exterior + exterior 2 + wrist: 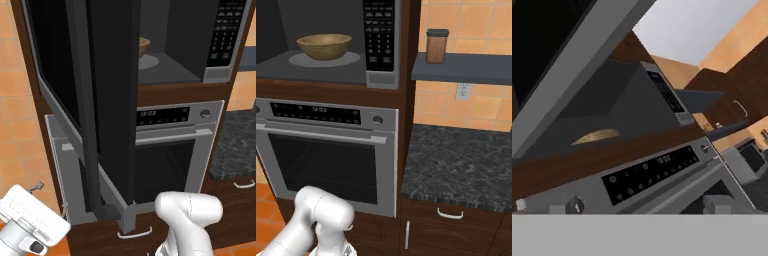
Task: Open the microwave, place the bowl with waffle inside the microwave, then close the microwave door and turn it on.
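Observation:
The microwave [226, 30] [379, 32] [667, 92] is built in above the oven. Its microwave door [112, 100] [542, 60] stands swung wide open to the left. Inside, the tan bowl [144, 46] [324, 46] [597, 135] rests on the round turntable plate [351, 59]. Its rim hides the waffle from these angles. My white hand [27, 220] hangs low at the left, below the open door and well away from the bowl. Its fingers cannot be made out, and it holds nothing.
A silver oven [172, 150] [331, 150] with a dark window sits under the microwave. To the right is a dark stone counter [456, 165] over drawers. A brown jar [436, 46] stands on a grey shelf [466, 67]. My white elbow [190, 210] rises before the oven.

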